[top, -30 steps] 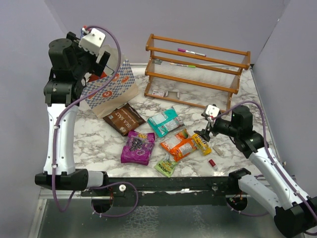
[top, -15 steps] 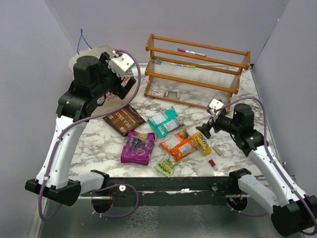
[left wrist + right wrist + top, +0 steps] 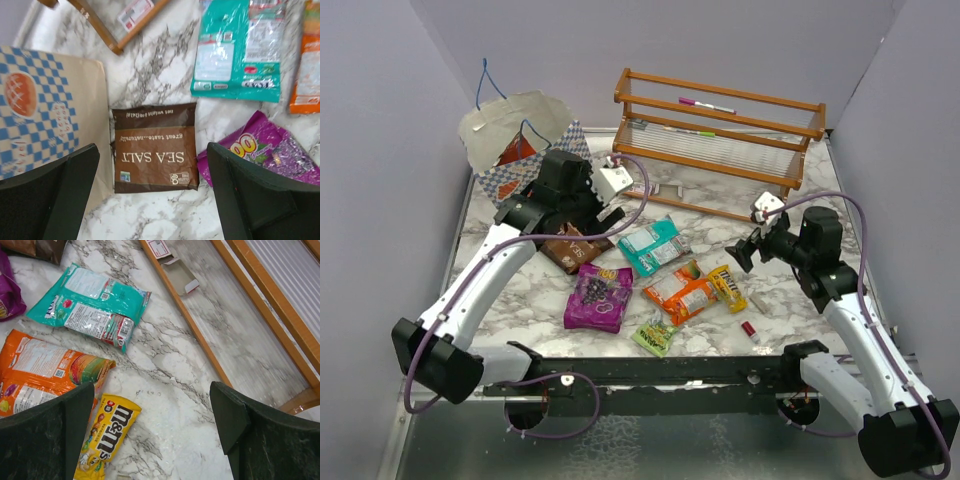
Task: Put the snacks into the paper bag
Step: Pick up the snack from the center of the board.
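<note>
We are at a pick-up: our left hand (image 3: pixel 152 150) hovers wide open and empty over the brown packet (image 3: pixel 155 165), which lies flat on the counter (image 3: pixel 165 70) beside the paper bag (image 3: pixel 510 135), upper left in the top view. Next, we judge, comes lowering and pinching it. Our right hand (image 3: pixel 152 387) is also open and empty.

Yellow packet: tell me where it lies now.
Top view, right of centre: the yellow packet lies flat, just right of the orange packet.

Half covered by white left arm (image 3: pixel 485 275) from above: flat brown crinkly packet (image 3: pixel 568 251); cropped at left wrist view's edge: flat orange crinkly packet (image 3: pixel 306 60).
</note>
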You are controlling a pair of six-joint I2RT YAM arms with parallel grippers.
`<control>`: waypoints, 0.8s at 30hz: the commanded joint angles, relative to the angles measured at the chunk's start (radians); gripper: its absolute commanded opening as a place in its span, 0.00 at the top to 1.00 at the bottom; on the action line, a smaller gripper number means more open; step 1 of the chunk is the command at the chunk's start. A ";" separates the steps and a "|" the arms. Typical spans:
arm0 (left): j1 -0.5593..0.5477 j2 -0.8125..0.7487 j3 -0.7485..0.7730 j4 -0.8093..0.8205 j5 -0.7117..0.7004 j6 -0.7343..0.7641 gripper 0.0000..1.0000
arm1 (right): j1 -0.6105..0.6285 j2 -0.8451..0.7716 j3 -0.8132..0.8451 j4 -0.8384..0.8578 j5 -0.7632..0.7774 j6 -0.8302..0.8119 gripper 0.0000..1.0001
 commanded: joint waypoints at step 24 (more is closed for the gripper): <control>-0.002 0.405 -0.244 0.282 -0.213 0.017 0.29 | -0.034 -0.003 -0.006 0.007 -0.037 -0.013 0.01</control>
